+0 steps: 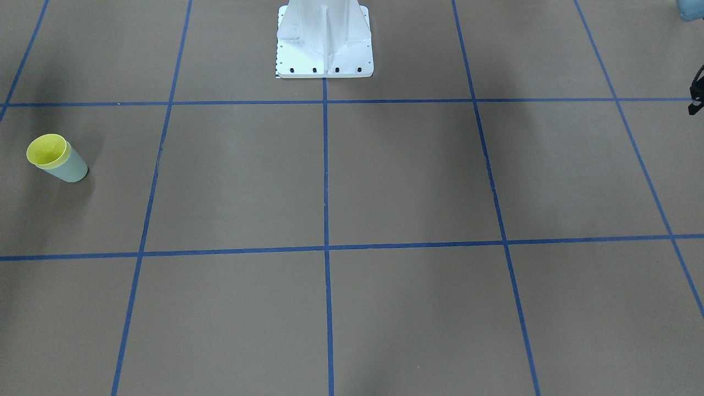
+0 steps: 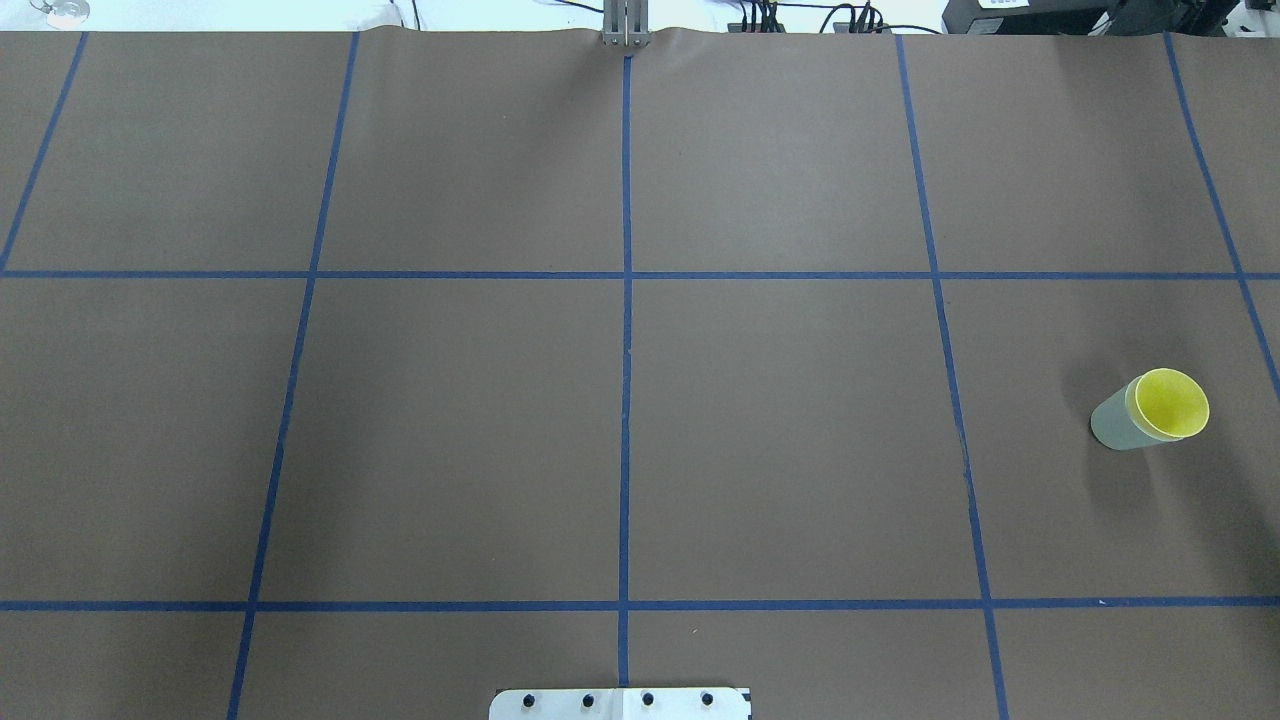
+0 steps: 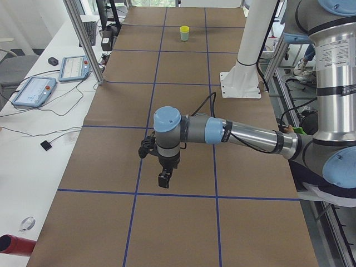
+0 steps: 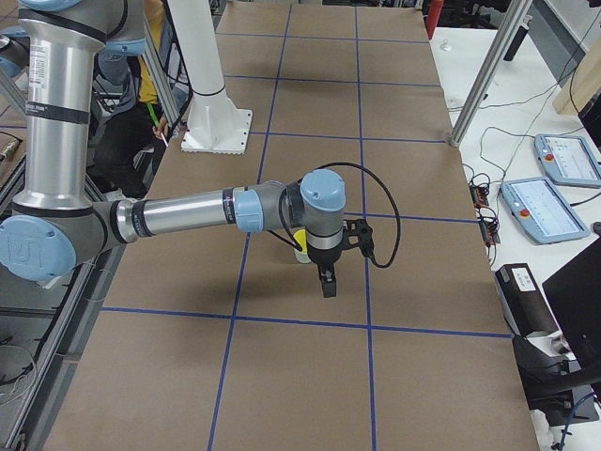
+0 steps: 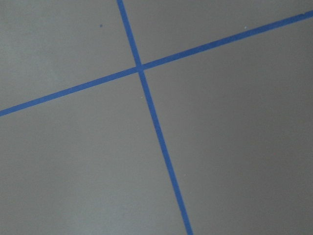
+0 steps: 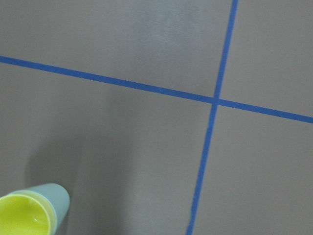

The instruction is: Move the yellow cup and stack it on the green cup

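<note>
Looking like the stacking's done: the yellow cup [image 2: 1172, 402] sits nested inside the green cup [image 2: 1112, 425], upright on the desk [image 2: 780, 430], far out on the robot's right. Left gripper [image 3: 163, 179] and right gripper [image 4: 325, 282] hang above the desk, and I can't tell if they're spread or pressed together. Next I'd guess it just parks the 2 arms.

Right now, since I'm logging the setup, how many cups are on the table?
2. The yellow cup sits nested inside the green cup, upright, on the robot's right side of the table. Any third cup nested inside would be hidden.
</note>
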